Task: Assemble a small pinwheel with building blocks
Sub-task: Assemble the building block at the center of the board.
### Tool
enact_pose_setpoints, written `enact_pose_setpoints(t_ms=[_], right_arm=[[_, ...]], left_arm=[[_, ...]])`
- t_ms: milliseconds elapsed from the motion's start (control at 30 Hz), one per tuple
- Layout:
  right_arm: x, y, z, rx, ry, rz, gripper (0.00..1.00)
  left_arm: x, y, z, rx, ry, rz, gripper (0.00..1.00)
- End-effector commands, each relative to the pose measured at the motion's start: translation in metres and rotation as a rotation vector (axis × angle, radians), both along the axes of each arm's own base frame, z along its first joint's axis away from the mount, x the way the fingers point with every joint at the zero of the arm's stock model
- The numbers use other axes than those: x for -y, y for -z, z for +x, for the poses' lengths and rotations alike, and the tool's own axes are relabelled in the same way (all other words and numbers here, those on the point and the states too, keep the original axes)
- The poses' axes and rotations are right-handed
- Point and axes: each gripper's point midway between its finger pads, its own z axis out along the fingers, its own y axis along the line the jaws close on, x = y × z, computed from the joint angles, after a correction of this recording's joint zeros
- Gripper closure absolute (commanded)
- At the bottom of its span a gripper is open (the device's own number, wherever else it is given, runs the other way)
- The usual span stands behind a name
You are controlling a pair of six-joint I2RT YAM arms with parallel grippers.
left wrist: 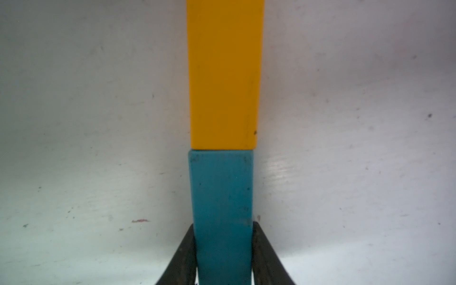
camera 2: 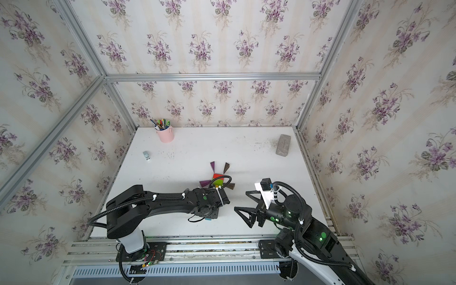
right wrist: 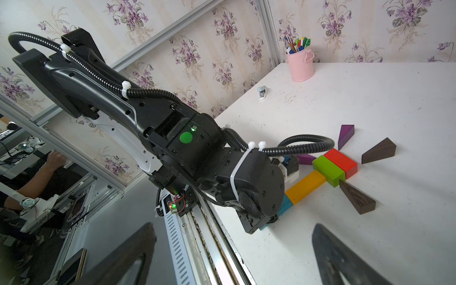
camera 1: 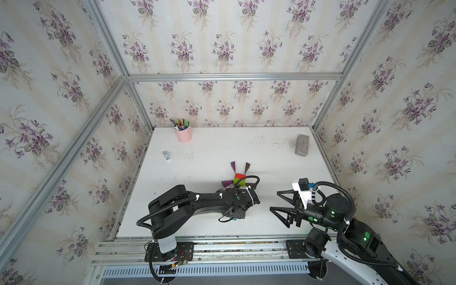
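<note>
The pinwheel lies flat mid-table: a red block [right wrist: 341, 158] and a green block [right wrist: 328, 170] form its centre [camera 1: 239, 179]. Two purple wedges [right wrist: 345, 135] [right wrist: 306, 158] and two dark brown wedges [right wrist: 380, 151] [right wrist: 357, 198] fan around it. A yellow bar [left wrist: 223, 74] runs from the green block, and a blue bar [left wrist: 222, 197] butts end to end against it. My left gripper [left wrist: 223, 224] points down over the stem's near end, its fingers lying against both sides of the blue bar. My right gripper [camera 1: 274, 200] hovers wide open to the right, holding nothing.
A pink pen cup [camera 1: 183, 135] stands at the back left and a grey slab [camera 1: 301, 145] lies at the back right. A small white-grey object [camera 1: 166, 156] sits near the left wall. Metal rails [camera 1: 222, 244] run along the front edge.
</note>
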Motion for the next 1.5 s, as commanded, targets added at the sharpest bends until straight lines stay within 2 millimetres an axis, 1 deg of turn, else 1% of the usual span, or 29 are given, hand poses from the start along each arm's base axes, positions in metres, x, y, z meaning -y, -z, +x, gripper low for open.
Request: enact_pose_setpoints(t_ms=[0, 33, 67, 200, 300, 433, 500, 567, 733, 800, 933, 1200, 1467], right_arm=[[-0.001, -0.008, 0.000, 0.019, -0.005, 0.027, 0.01], [-0.002, -0.007, 0.000, 0.018, -0.006, 0.026, 0.01], [-0.002, -0.007, 0.000, 0.019, -0.006, 0.025, 0.01], [-0.002, -0.007, 0.000, 0.019, -0.006, 0.026, 0.01], [-0.002, -0.007, 0.000, 0.018, -0.008, 0.026, 0.01], [-0.003, -0.006, 0.001, 0.018, -0.007, 0.023, 0.01], [-0.003, -0.006, 0.001, 0.017, -0.006, 0.022, 0.01], [-0.003, -0.005, 0.001, 0.015, -0.005, 0.021, 0.01], [-0.002, -0.007, 0.001, 0.017, -0.001, 0.028, 0.01], [-0.001, -0.007, 0.001, 0.016, 0.000, 0.027, 0.01], [-0.002, -0.007, 0.001, 0.016, -0.002, 0.025, 0.01], [-0.002, -0.008, 0.000, 0.021, -0.005, 0.026, 0.01], [-0.002, -0.008, 0.000, 0.021, -0.005, 0.027, 0.01]], left_arm=[[-0.004, 0.007, -0.003, -0.022, 0.006, 0.019, 0.36], [-0.003, 0.007, -0.003, -0.023, 0.010, 0.018, 0.20], [-0.003, 0.007, -0.003, -0.023, 0.011, 0.016, 0.01], [-0.002, 0.001, -0.002, -0.004, 0.022, 0.007, 0.01], [-0.001, -0.010, -0.001, 0.021, 0.032, -0.015, 0.01], [-0.004, -0.030, 0.000, 0.068, 0.046, -0.055, 0.01], [-0.005, -0.035, 0.001, 0.085, 0.053, -0.064, 0.01], [-0.004, -0.034, 0.002, 0.085, 0.057, -0.065, 0.01], [0.009, -0.018, 0.002, 0.054, 0.063, -0.072, 0.01], [0.014, -0.014, 0.003, 0.051, 0.066, -0.073, 0.01], [0.022, -0.014, 0.008, 0.061, 0.076, -0.078, 0.01], [0.030, -0.011, 0.013, 0.066, 0.086, -0.072, 0.01], [0.030, -0.013, 0.017, 0.083, 0.081, -0.067, 0.01]])
